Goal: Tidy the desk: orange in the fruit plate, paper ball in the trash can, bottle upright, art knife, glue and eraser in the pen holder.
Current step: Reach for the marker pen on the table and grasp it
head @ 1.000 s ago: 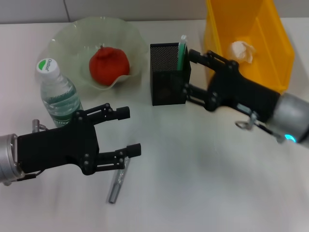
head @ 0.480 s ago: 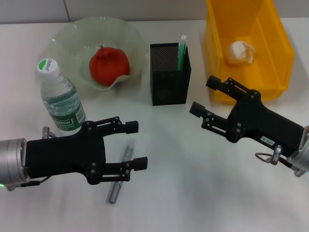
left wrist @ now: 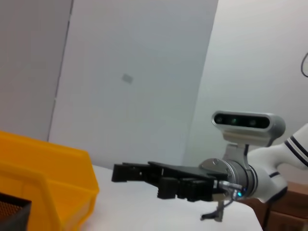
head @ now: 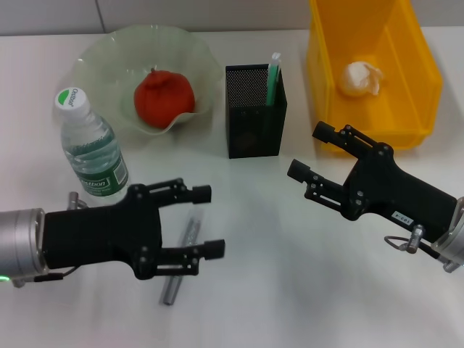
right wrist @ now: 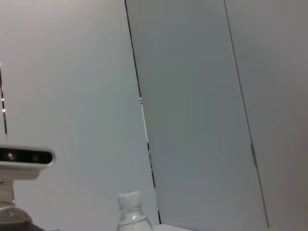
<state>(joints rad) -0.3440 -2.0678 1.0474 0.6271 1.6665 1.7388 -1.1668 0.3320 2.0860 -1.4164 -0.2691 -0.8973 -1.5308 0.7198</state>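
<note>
Left gripper (head: 208,221) gaping wide, hovering over grey knife (head: 180,261) on table. Right gripper (head: 310,150) also spread, empty, beside pen holder (head: 254,110). Bottle (head: 90,145) standing; orange (head: 164,98) sitting in plate (head: 109,61); paper ball (head: 360,77) lying in bin (head: 406,109).

Orange (head: 164,97) in fruit plate (head: 101,54), pen holder (head: 253,123) btwn plate & trash can (head: 413,72).

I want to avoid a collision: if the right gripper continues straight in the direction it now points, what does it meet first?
Probably the pen holder. The right gripper, open, points toward its lower side; height is unclear, so it could pass above it.
</note>
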